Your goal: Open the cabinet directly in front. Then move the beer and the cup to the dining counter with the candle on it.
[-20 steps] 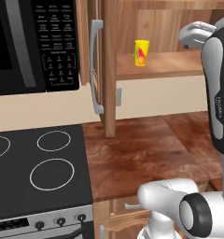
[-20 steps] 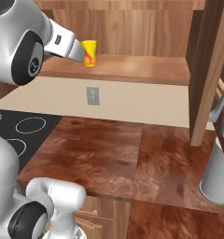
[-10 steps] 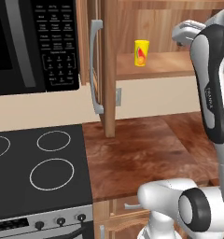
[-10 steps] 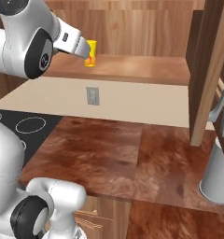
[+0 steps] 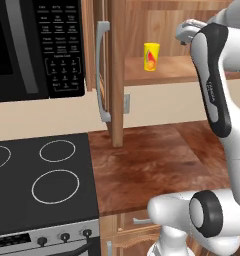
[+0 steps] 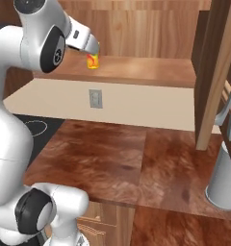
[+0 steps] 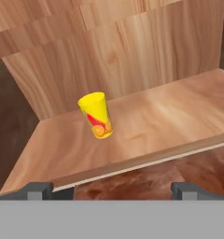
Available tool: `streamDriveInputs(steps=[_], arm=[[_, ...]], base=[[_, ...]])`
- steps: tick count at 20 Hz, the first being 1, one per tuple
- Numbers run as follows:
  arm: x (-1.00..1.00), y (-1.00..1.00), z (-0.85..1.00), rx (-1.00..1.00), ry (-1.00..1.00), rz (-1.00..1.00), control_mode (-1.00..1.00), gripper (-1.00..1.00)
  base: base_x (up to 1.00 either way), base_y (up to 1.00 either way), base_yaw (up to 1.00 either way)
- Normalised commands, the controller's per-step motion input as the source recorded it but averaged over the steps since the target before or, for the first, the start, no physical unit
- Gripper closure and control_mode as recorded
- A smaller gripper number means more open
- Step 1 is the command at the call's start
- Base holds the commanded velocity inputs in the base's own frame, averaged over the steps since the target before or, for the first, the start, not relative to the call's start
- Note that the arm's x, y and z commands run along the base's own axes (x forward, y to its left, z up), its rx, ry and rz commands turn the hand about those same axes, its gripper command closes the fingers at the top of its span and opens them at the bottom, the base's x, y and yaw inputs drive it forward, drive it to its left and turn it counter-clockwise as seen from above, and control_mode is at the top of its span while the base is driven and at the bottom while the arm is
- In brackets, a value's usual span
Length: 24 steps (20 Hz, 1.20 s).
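Wood-grain shelf of the open cabinet carries the cup, standing upright toward the shelf's left end, near the back wall. Cup is bright yellow with a red-orange mark on its side; in the hand view the mark reads as a red band with small orange fruit slices, no legible lettering. Left cabinet door stands swung out edge-on, with its long silver bar handle facing the microwave. Right door is likewise swung open. Microwave keypad carries rows of small white button text, too small to read.

Gripper hovers in front of the shelf edge, above its level, jaws spread wide with nothing between them; both dark fingertips show at the bottom of the hand view. Cup sits beyond the shelf lip, apart from the gripper. Below, reddish-brown worktop adjoins the black stove. A wall outlet sits under the shelf.
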Motion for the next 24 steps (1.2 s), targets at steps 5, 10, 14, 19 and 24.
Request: streamDriveInputs(steps=[5,10,14,19,24], arm=[[0.47,0.00,-0.01,0.00,0.00,0.00,-1.00,-1.00],[0.33,0.00,-0.12,-0.01,0.01,0.00,-1.00,-1.00],[0.21,0.00,-0.23,-0.01,0.01,0.00,-1.00,-1.00],[0.30,0.00,-0.07,0.00,0.01,0.00,-1.00,-1.00],[0.49,0.00,0.00,0.00,0.01,0.00,-1.00,-1.00]], base=[[0.00,0.00,0.00],[0.00,0.00,0.00],[0.00,0.00,0.00],[0.00,0.00,0.00],[0.00,0.00,0.00]])
